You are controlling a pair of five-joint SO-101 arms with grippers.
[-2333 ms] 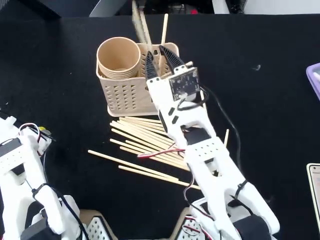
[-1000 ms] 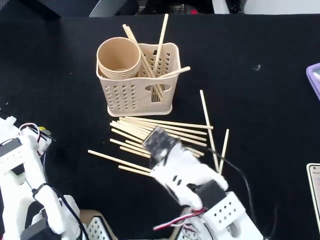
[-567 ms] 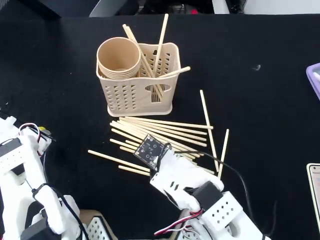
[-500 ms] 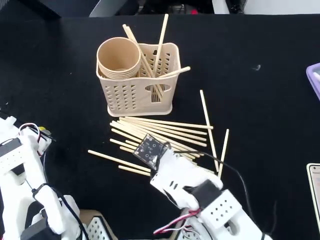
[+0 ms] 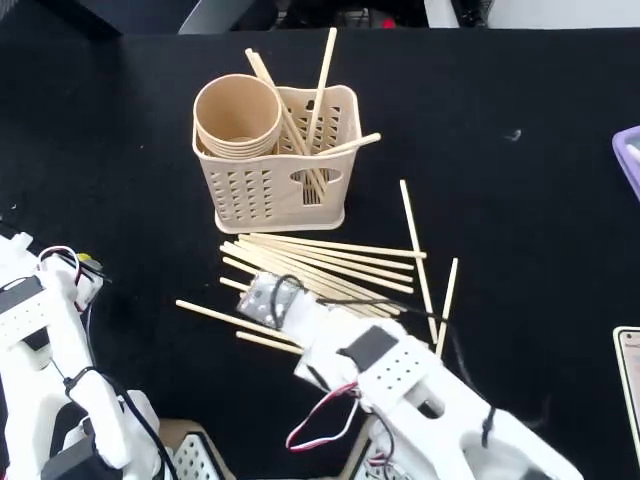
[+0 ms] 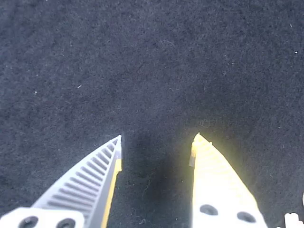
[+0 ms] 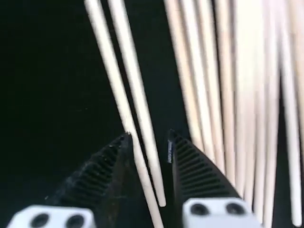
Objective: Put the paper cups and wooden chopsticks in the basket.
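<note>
**Right arm down on the loose chopsticks, grasp not yet made**

High view: the right arm (image 5: 380, 365) is bent low over the table, its head over the near edge of the loose wooden chopsticks (image 5: 330, 262). The basket (image 5: 270, 190) stands well beyond the arm's tip, past the whole pile. The paper cups (image 5: 237, 110) are stacked in one end of it and a few sticks lean in the other. The cups look finished, I judge; what remains is the scattered sticks. The left arm (image 5: 40, 330) sits off to the side, well apart from the pile.

Left wrist view: the left gripper (image 6: 156, 140) has its fingers spread wide with nothing between them, only the black cloth (image 6: 142, 57) beneath.

Right wrist view: the right gripper (image 7: 148, 137) is parted by a narrow gap and straddles one chopstick (image 7: 137, 99). A second stick lies just beside it, also between the fingers. The bulk of the pile (image 7: 228, 85) lies to the far side of the other finger. The fingers do not look pressed onto the wood yet.

The step in hand is picking up another stick. Next, I think, the jaws must close squarely on that one stick without catching its neighbour. Then comes a lift and a carry forward over the basket's open end.
</note>
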